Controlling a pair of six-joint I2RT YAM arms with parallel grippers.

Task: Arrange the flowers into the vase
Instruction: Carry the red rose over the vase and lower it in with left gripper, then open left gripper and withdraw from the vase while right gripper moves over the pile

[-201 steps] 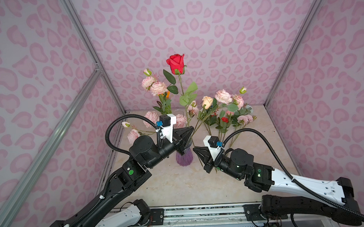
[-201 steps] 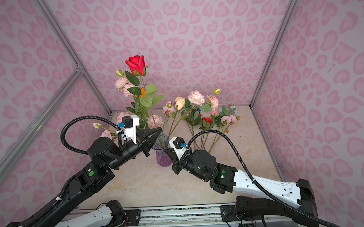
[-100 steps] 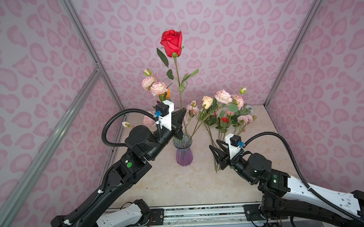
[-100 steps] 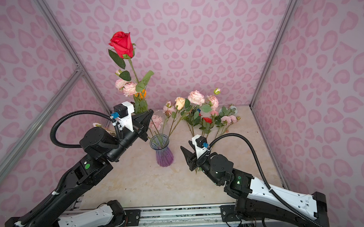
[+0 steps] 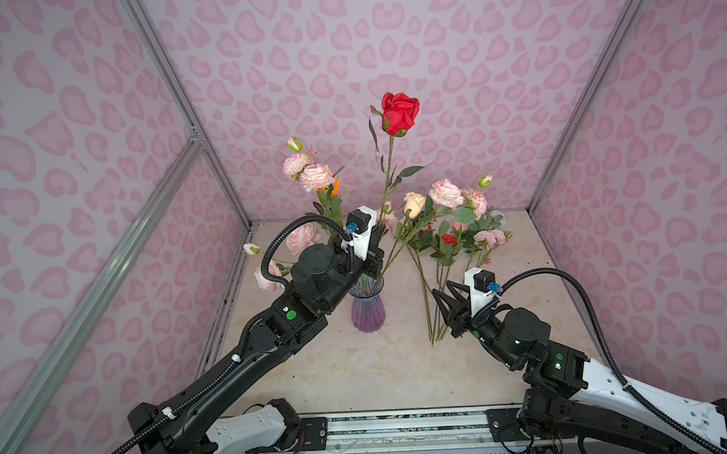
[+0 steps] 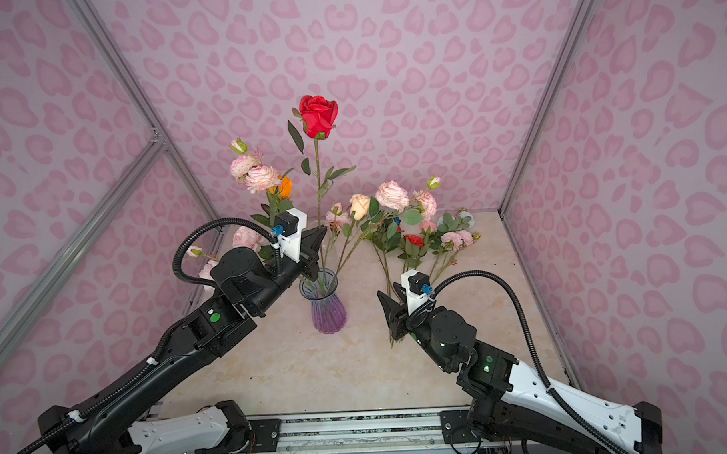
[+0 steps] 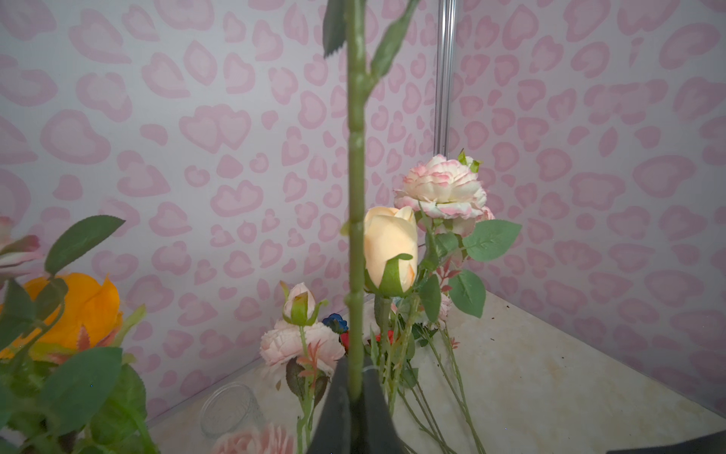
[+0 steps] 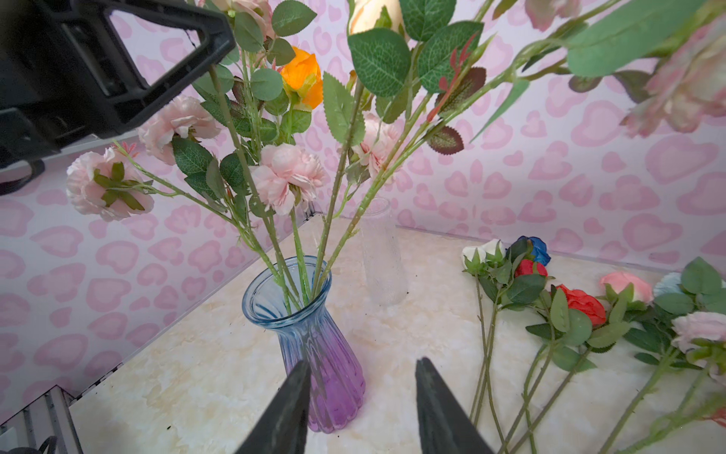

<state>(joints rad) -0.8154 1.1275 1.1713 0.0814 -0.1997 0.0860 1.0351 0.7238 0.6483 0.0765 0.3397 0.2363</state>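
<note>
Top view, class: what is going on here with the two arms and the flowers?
The left tool is shut on the stem of the red rose, holding it upright with its lower end in the purple vase, among pink and orange flowers already there. The right tool is open and empty, beside the loose flowers lying on the table.

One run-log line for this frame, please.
left gripper: shut on red rose stem | rose: near upright, stem end in vase | right gripper: open, empty, by loose flowers | step: rose not yet released
</note>
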